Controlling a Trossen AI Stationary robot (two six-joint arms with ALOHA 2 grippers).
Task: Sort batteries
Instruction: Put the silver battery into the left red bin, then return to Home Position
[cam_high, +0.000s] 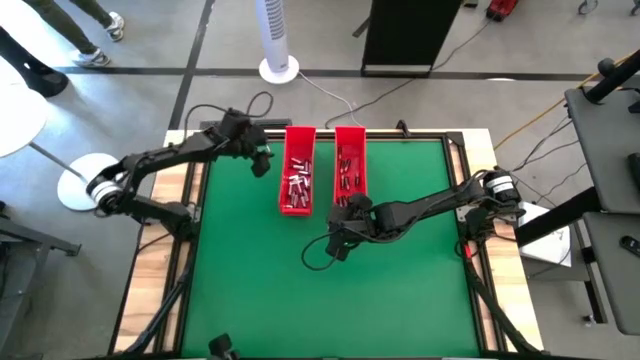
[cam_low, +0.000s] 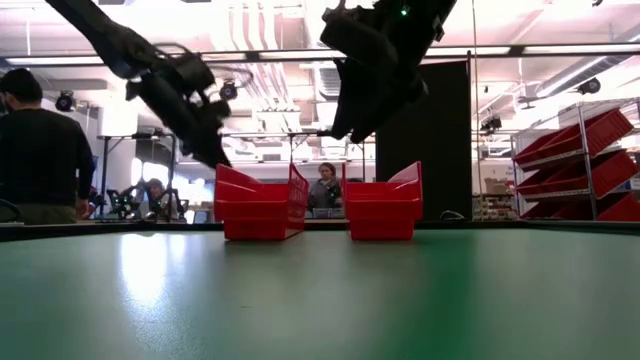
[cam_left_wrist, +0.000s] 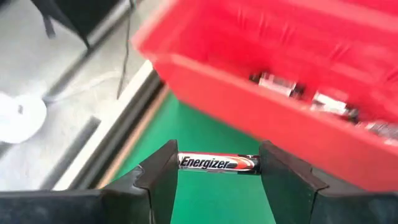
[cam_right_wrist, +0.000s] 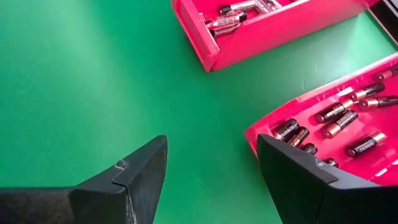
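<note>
Left hand: your fingers clamp one Energizer battery beside left red tray | Right hand: spread wide, holding nothing, above green bench near right red tray of batteries.

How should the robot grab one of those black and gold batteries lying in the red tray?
Grip a Duracell battery across its round middle, coming straight down from above. It lies flat in the red tray, whose walls block the sides. The open right gripper probably fits, though neighbours lie close.
</note>
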